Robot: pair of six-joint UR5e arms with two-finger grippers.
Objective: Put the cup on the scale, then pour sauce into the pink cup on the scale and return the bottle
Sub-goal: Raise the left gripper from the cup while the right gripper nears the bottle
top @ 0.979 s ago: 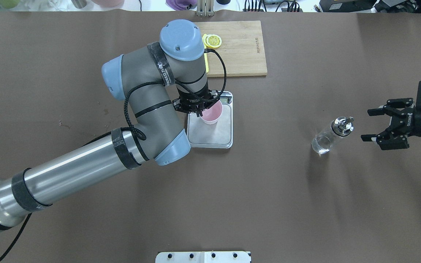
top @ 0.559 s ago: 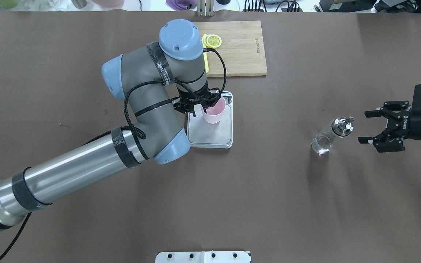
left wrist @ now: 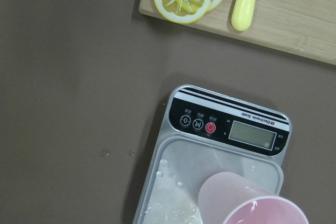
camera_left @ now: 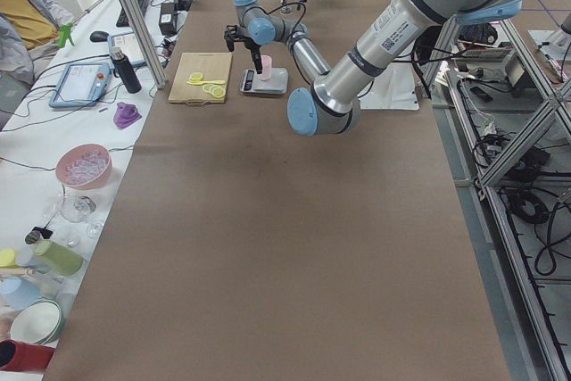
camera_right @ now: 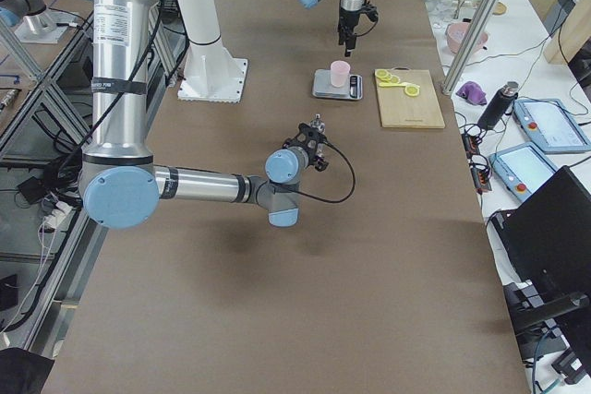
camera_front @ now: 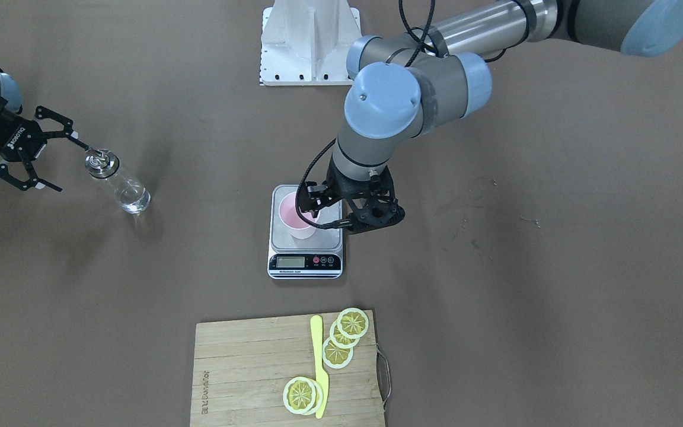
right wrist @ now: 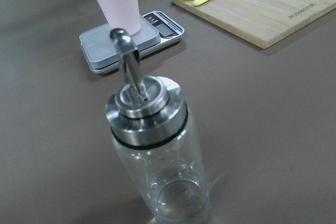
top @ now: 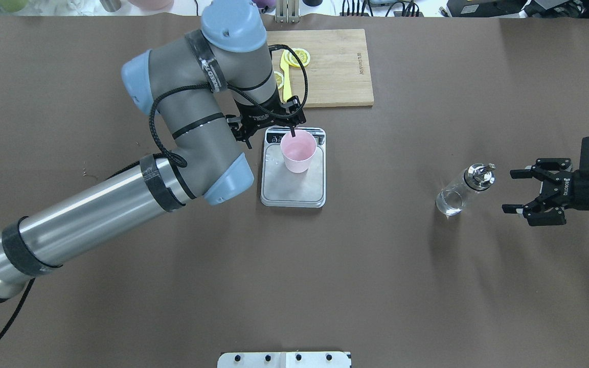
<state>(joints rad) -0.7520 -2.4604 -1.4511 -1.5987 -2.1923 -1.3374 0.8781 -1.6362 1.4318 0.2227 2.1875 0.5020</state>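
On the scale point(top: 293, 191) the cup point(top: 298, 152) stands free, left gripper point(top: 269, 135) seemingly spread above it, so pouring's next: right gripper point(top: 509, 190), jaws apart, must close round the upright bottle point(top: 458, 191) nearby.

I see bright, even light from above, soft shadows on the brown table point(top: 376, 281), small glare on the bottle point(right wrist: 152, 150) cap, every view sharp.

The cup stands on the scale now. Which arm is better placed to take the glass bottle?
Right. Its open jaws face the bottle from close beside; the left arm is far off, over the scale.
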